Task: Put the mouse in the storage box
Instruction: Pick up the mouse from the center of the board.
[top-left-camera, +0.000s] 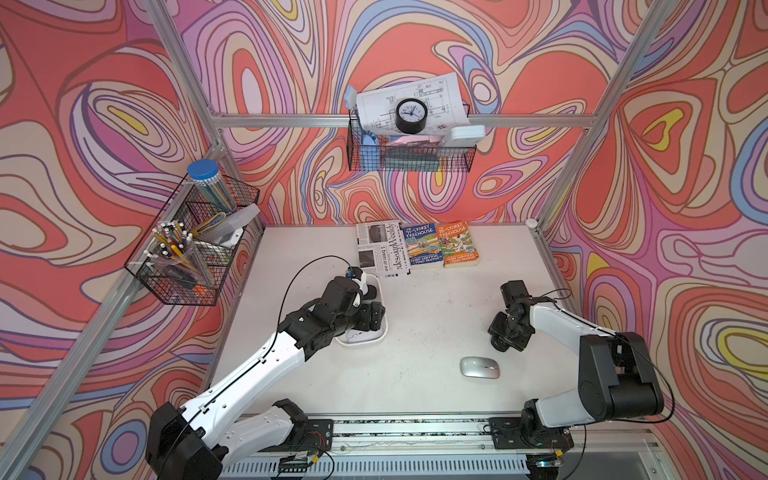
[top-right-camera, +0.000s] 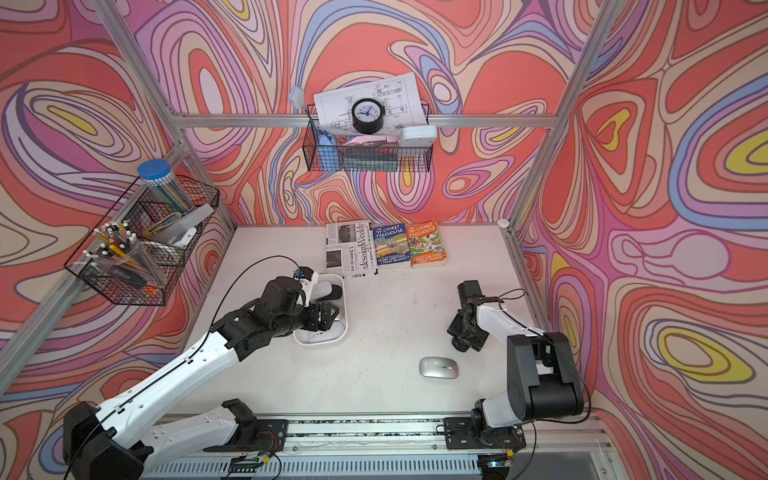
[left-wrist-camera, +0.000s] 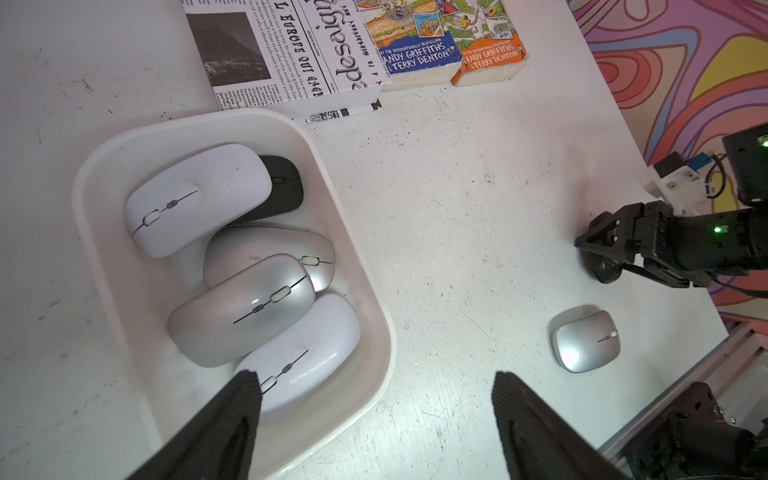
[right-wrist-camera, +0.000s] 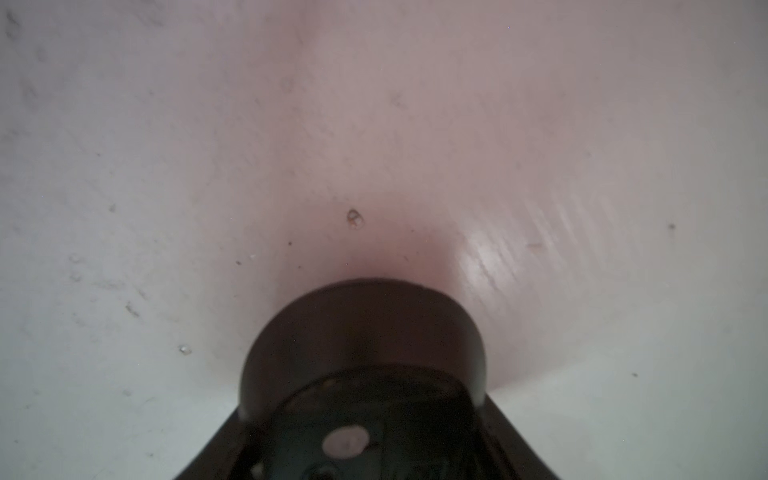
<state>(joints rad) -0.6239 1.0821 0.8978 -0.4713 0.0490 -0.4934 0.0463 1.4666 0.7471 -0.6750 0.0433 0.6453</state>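
The right gripper (left-wrist-camera: 602, 259) is clenching a black mouse (right-wrist-camera: 361, 324) at the frame's right edge. The left gripper (left-wrist-camera: 374, 376) is hanging released over the storage box (left-wrist-camera: 199, 124).

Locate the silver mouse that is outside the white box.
In both top views the silver mouse lies on the table front-right, just in front of the right gripper, far from the white box.

left arm (top-left-camera: 249, 365): white shells and black joint blocks are being shown | cable (top-left-camera: 330, 256): a thin black loop is being carried at its wrist | right arm (top-left-camera: 557, 320): the same white and black are being shown | light (left-wrist-camera: 717, 229): a green dot is being lit on the right wrist | left gripper (left-wrist-camera: 376, 386): black ribbed fingers (left-wrist-camera: 232, 419) are being shown
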